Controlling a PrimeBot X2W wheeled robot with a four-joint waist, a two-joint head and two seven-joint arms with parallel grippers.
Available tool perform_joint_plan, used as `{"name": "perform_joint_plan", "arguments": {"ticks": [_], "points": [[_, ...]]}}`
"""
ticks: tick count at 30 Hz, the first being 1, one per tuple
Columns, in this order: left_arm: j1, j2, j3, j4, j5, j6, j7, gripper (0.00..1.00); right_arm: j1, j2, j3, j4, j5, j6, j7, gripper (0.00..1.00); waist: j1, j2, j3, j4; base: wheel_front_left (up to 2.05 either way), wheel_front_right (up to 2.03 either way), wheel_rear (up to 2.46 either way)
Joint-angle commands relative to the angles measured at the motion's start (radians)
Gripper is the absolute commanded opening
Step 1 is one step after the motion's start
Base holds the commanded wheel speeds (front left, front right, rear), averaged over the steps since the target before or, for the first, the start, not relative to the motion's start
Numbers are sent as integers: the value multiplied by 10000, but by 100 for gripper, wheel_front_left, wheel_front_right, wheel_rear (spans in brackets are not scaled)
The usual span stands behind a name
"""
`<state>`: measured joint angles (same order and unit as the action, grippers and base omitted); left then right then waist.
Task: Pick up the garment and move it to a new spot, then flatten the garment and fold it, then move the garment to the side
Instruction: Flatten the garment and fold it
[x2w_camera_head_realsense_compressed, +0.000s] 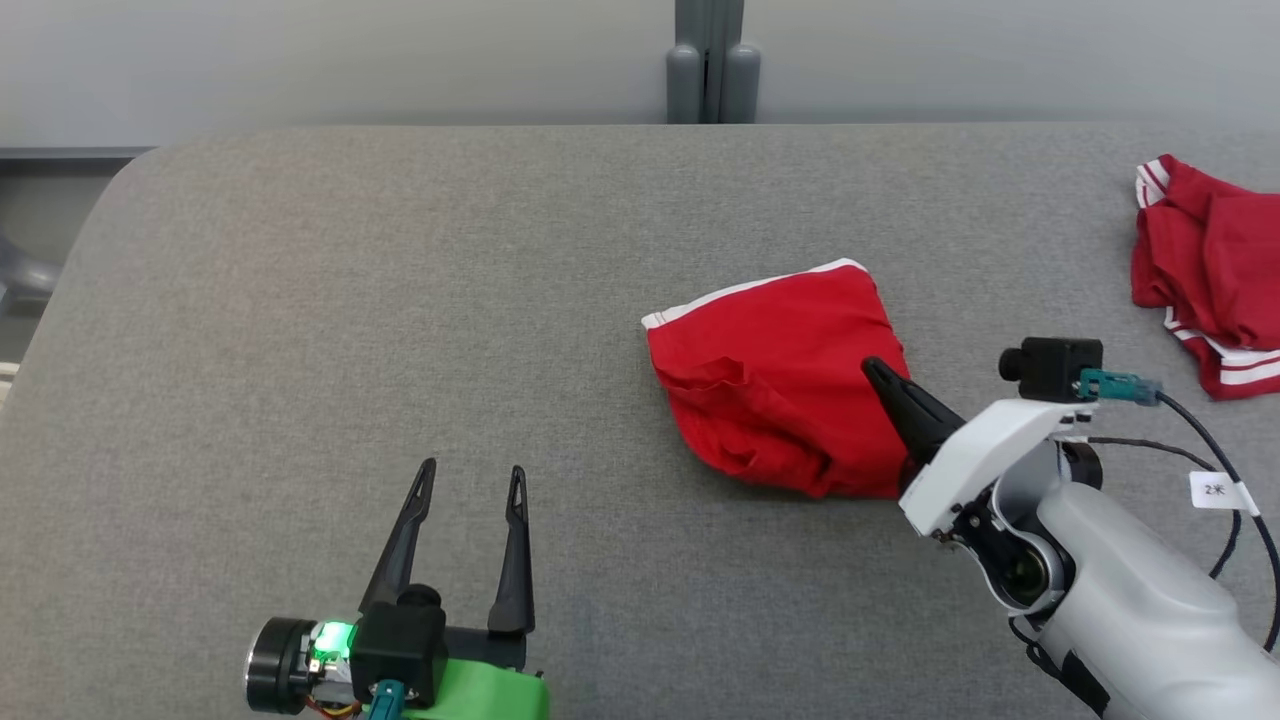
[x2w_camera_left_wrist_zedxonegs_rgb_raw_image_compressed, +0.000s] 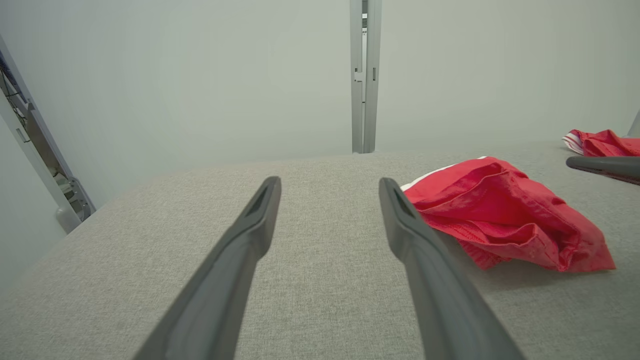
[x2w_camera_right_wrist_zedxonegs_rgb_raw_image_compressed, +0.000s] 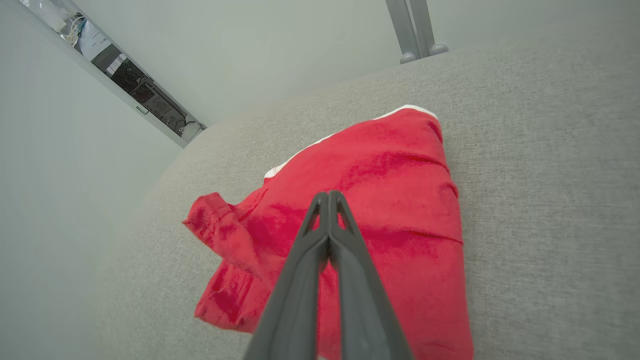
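Toward the near edge of the table (x2w_camera_head_realsense_compressed: 400, 300), left of its middle, the left pincer (x2w_camera_head_realsense_compressed: 473, 468) stood released, its two fingers spread wide over bare grey cloth and well apart from the garment (x2w_camera_head_realsense_compressed: 770, 370). The garment, red with a white trim, lay as a compact, rumpled bundle right of the table's middle, about halfway between the near and far edges. Its trimmed edge faced the far side and a loose, wrinkled lip faced left. On its right part sat the right pincer (x2w_camera_head_realsense_compressed: 872, 366), clenched, the fingers pressed together along their length in its own wrist view. The tips lay on or just over the red cloth and no fold showed between them, so whether any cloth was caught could not be told. Such a bundle would suit either a heap about to be carried to a new spot or a folded piece about to be moved aside. For either, my judgement was that the grip mattered most. The tips should bite through a real fold, not skim the top layer, and any lift should be slow enough to show whether the cloth came along whole or spilled open. Thin cloth like this would likely slip from a shallow pinch. Close to the right edge lay a second garment (x2w_camera_head_realsense_compressed: 1210, 290), also red and white, crumpled. No container stood on the table.
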<state>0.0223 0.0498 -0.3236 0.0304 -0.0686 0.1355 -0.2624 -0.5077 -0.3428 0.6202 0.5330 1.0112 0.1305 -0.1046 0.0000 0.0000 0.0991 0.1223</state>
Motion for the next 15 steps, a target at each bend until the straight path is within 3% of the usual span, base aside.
{"name": "perform_joint_plan", "arguments": {"ticks": [1,7,15], "points": [[-204,19,-40,-29,-73,41,-28,100,-200,98,135,123,247,-1,116,0,0,0,222,298,0,0,0],[-441,19,-333,32,-183,75,-28,100,-938,302,1117,704,1027,0,810,0,0,0,463,620,0,0,0],[-552,19,-365,49,-229,163,-28,100,-750,87,2749,192,1975,0,1397,0,0,0,543,650,0,0,0]]}}
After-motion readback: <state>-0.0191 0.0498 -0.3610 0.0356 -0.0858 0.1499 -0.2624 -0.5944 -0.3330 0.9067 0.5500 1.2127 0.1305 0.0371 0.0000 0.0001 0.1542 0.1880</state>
